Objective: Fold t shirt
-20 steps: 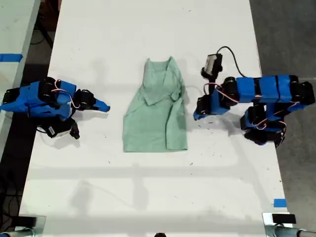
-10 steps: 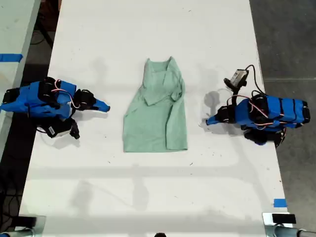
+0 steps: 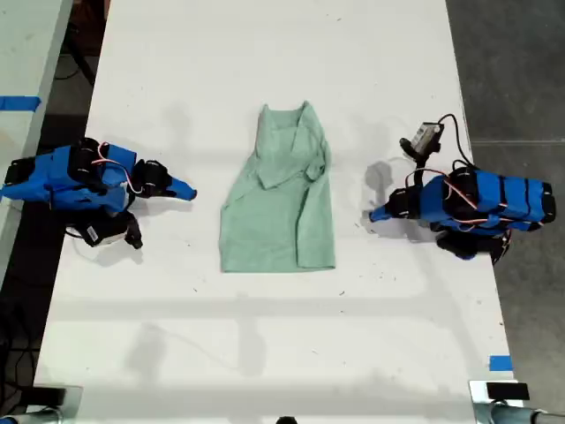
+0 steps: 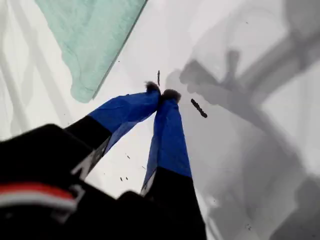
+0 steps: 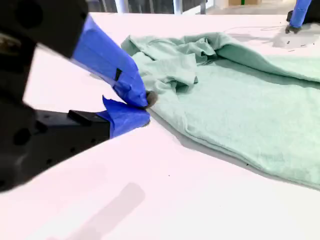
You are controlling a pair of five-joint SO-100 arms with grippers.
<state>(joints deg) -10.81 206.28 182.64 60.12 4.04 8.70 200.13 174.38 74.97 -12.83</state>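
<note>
Counted one t shirt (image 3: 281, 199), mint, soft, creased, lying mid surface (image 3: 265, 53) btwn 2 blue arms. First gripper (image 4: 161, 93) fingers pinched together, empty; second gripper (image 5: 145, 107) fingers likewise, just beside shirt hem.

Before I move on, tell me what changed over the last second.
My first tool drew back from the shirt's edge toward the exterior view's right, with its arm folding low over the table. It holds nothing. The shirt lies as it did, and my second tool has not moved.
</note>
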